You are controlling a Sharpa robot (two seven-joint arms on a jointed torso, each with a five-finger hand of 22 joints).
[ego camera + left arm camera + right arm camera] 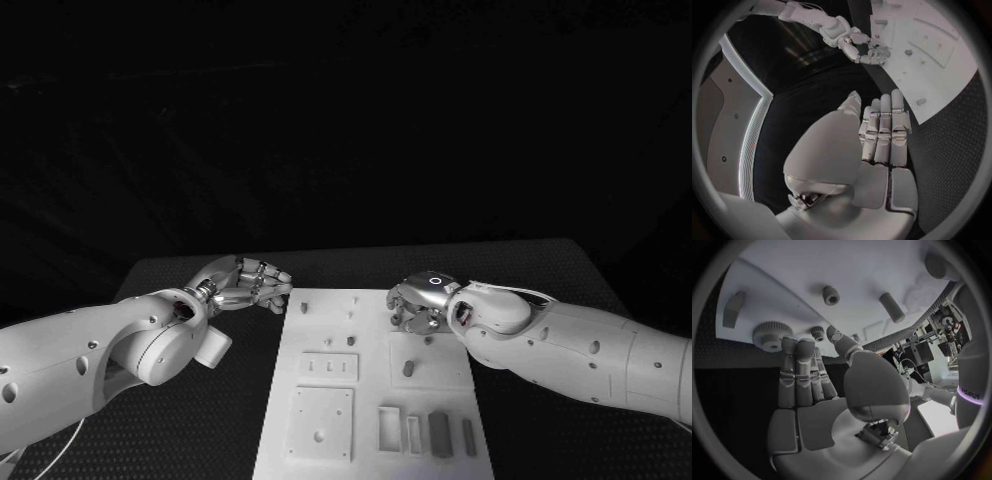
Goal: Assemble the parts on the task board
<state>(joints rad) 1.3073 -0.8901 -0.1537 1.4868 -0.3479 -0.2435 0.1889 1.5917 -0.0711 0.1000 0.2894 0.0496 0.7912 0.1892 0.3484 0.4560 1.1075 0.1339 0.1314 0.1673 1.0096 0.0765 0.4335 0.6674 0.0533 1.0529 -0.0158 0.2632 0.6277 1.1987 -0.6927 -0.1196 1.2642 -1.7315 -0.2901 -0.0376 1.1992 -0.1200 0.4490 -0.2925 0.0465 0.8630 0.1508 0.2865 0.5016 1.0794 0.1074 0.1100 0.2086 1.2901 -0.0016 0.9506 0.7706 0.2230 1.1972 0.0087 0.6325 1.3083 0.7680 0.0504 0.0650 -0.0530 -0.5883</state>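
The white task board (378,390) lies in the middle of the table. My right hand (421,302) hovers over its far right part, fingers pointing down at the board. In the right wrist view its fingers (797,365) are stretched out and hold nothing. Their tips end just short of a large toothed wheel (770,334), and the thumb tip is beside a small toothed wheel (818,332). Two upright pegs (831,295) stand further along the board. My left hand (245,282) is off the board's far left corner, its fingers (886,130) straight, side by side and empty.
Two dark grey bars (440,435) and pale frames (389,427) lie at the board's near right. A square plate (320,423) and a slotted plate (329,367) sit at its near left. A small peg (408,367) stands mid-board. Black table (216,420) surrounds the board.
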